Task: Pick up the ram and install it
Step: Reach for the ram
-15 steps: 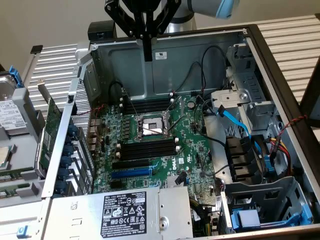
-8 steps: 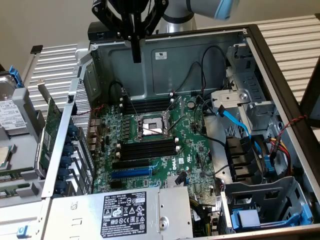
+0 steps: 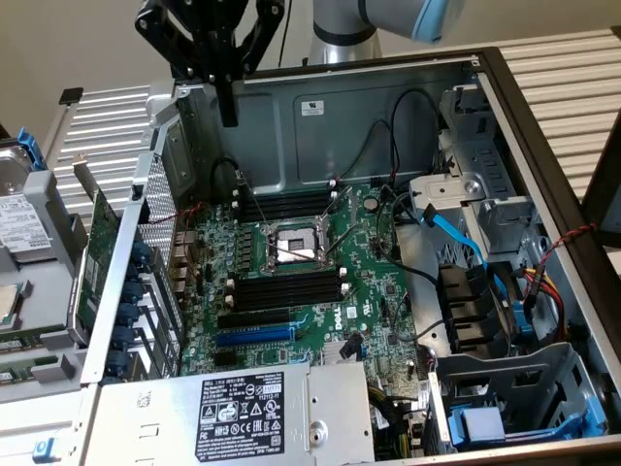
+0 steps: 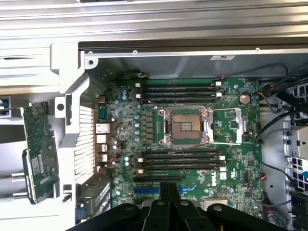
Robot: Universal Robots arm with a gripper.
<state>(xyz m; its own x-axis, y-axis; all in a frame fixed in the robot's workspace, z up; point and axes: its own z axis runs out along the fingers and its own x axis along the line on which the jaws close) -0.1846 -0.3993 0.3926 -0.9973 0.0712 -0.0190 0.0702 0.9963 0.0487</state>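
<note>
My gripper (image 3: 228, 116) hangs above the back left corner of the open computer case (image 3: 543, 136), shut with nothing between its fingers. In the wrist view its black fingers (image 4: 164, 192) press together over the lower edge of the green motherboard (image 4: 240, 163). Two banks of black memory slots (image 3: 286, 286) with white end clips flank the processor socket (image 3: 291, 248); all slots (image 4: 180, 161) look empty. Outside the case at the exterior view's left, a long narrow green strip (image 3: 34, 342) lies flat and may be the ram; I cannot tell for sure.
A large green expansion card (image 3: 97, 262) stands against the case's left wall, also seen as the card (image 4: 38, 149). A hard drive (image 3: 19, 228) lies beyond it. Black and blue cables (image 3: 456, 233), drive cages (image 3: 505, 388) and the power supply (image 3: 243, 408) crowd the case's right and front.
</note>
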